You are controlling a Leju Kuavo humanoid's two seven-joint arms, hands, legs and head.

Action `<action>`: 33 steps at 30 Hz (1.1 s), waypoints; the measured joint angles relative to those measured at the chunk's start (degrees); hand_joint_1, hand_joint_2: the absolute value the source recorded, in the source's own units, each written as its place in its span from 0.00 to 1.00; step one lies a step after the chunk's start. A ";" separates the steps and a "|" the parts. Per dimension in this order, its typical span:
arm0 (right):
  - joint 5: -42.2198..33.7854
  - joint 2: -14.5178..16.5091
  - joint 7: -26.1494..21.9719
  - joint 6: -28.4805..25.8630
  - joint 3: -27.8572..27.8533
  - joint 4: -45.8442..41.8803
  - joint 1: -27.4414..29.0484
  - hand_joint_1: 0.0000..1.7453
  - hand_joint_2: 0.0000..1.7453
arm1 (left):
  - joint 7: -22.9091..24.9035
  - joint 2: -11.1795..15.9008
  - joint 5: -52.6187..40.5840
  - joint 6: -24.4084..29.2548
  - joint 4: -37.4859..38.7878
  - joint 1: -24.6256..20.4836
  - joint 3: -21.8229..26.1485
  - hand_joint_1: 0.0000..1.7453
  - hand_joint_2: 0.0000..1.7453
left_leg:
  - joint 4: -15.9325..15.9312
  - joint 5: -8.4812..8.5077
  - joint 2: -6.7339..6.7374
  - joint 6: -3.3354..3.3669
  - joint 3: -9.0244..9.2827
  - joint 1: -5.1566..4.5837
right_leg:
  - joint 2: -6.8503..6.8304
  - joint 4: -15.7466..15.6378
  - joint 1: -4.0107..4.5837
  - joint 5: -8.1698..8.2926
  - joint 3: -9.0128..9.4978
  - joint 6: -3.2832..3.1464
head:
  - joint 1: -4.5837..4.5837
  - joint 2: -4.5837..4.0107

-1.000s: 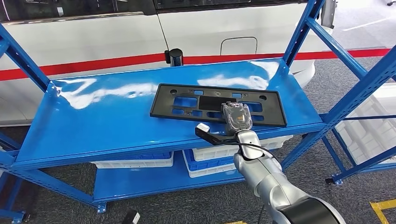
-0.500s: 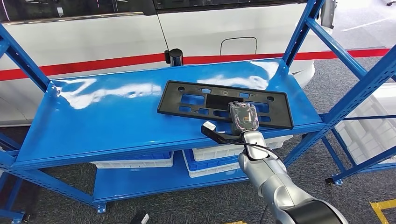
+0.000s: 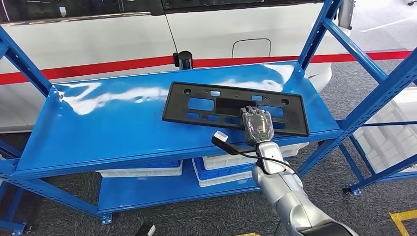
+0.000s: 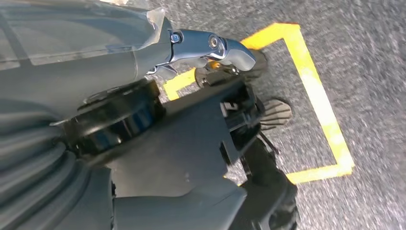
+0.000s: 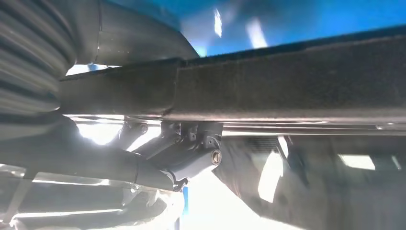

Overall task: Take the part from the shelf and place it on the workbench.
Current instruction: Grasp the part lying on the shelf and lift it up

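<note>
Gripping the near edge of the black part (image 3: 235, 108), the right hand (image 3: 257, 126) has its fingers (image 5: 191, 143) closed around that edge. The part is being lifted off the blue shelf (image 3: 113, 123), toward its right end. I cannot tell how the left hand (image 4: 210, 48) holds its fingers.

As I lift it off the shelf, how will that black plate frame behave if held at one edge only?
The black frame looks thin and full of cutouts, so probably light and a bit flexible. It is long, and the right hand grips its near edge right of middle, so the far left end may sag. The glossy blue shelf suggests it slides easily.
</note>
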 joint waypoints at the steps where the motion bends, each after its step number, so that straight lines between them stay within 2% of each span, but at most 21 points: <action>1: 0.27 -0.22 -0.75 -0.03 -0.01 -4.52 1.96 1.00 1.00 | 0.00 0.07 0.02 0.07 0.01 0.02 0.01 0.00 1.00 | 0.00 0.00 -0.01 0.00 -0.06 0.00 | 0.00 0.00 0.00 0.00 -0.05 0.00 | 0.00 0.00; 9: -1.57 -2.34 -5.89 -0.04 1.04 -35.71 14.76 1.00 1.00 | -1.97 0.86 1.90 2.02 0.02 0.43 0.41 0.00 1.00 | -0.01 -0.02 0.00 -0.01 -0.30 0.02 | 0.00 0.00 0.00 -0.01 -0.29 0.00 | 0.00 0.00; 16: -6.43 -4.63 -13.22 -0.04 3.78 -56.04 25.12 1.00 1.00 | -4.69 1.74 4.16 4.11 0.02 1.29 2.22 0.00 1.00 | 0.06 -0.07 -0.04 0.04 -0.35 -0.06 | -0.02 -0.04 -0.07 0.02 -0.31 0.04 | 0.00 0.00; 19: -10.34 -4.95 -20.20 -0.04 3.92 -63.76 30.93 1.00 1.00 | -5.88 2.22 5.43 5.00 0.02 1.77 3.41 0.00 1.00 | 0.32 -0.25 -0.07 0.28 -0.51 -0.17 | -0.05 -0.15 -0.59 0.13 -0.34 0.24 | -0.02 0.00; 22: -17.20 -4.00 -31.01 -0.04 2.73 -70.06 36.85 1.00 1.00 | -8.55 2.64 6.25 5.86 0.02 2.43 4.50 0.00 1.00 | 0.02 0.06 -0.04 0.63 -0.41 0.07 | -0.07 -0.03 -0.72 0.12 -0.42 0.49 | -0.01 0.00; 23: -19.54 -3.38 -34.71 -0.04 1.98 -71.83 38.91 1.00 1.00 | -10.09 2.73 6.57 6.22 0.02 2.76 4.84 0.00 1.00 | -0.24 0.30 0.00 0.84 -0.28 0.26 | -0.05 0.63 -0.67 -0.42 -0.69 0.47 | -0.01 0.00; 24: -21.52 -2.75 -37.76 -0.04 1.26 -73.48 40.93 1.00 1.00 | -11.86 2.81 6.99 6.66 0.02 3.17 5.24 0.00 1.00 | -0.50 0.56 0.05 1.08 -0.18 0.47 | -0.01 2.33 -0.62 -1.62 -1.40 0.24 | 0.09 0.00; 26: -24.14 -2.03 -40.39 -0.04 0.38 -76.31 44.43 1.00 1.00 | -14.84 2.94 7.93 7.51 0.02 4.19 6.15 0.00 1.00 | -0.68 0.84 0.22 1.33 -0.28 0.65 | 0.05 9.29 -0.66 -5.61 -4.15 -0.46 | 0.29 0.00; 27: -25.11 -1.84 -40.62 -0.04 0.22 -77.44 45.78 1.00 1.00 | -15.94 3.02 8.49 8.01 0.02 4.75 6.69 0.00 1.00 | -0.67 0.92 0.32 1.35 -0.44 0.66 | 0.06 13.32 -0.70 -7.50 -5.64 -0.64 | 0.43 0.00; 28: -26.10 -1.70 -40.68 -0.04 0.14 -78.27 46.90 1.00 1.00 | -16.81 3.08 9.05 8.57 0.02 5.29 7.21 0.00 1.00 | -0.66 1.00 0.40 1.26 -0.61 0.67 | 0.06 16.15 -0.77 -8.71 -6.50 -0.58 | 0.46 0.00; 29: -27.10 -1.54 -40.71 -0.04 0.07 -78.86 47.78 1.00 1.00 | -17.47 3.14 9.56 9.19 0.02 5.74 7.74 0.00 1.00 | -0.63 1.10 0.45 1.12 -0.77 0.70 | 0.05 16.93 -0.86 -9.07 -6.29 -0.28 | 0.50 0.00; 31: -28.40 -1.29 -40.73 -0.04 0.01 -79.41 48.71 1.00 1.00 | -18.16 3.19 10.15 10.02 0.02 6.25 8.40 0.00 1.00 | -0.60 1.26 0.47 0.90 -0.94 0.76 | 0.05 15.75 -1.02 -8.73 -4.93 0.26 | 0.54 0.00; 33: -28.64 -1.25 -40.73 -0.04 0.00 -79.48 48.84 1.00 1.00 | -18.23 3.20 10.23 10.16 0.02 6.32 8.53 0.00 1.00 | -0.59 1.29 0.47 0.85 -0.96 0.78 | 0.05 15.03 -1.06 -8.53 -4.40 0.40 | 0.56 0.00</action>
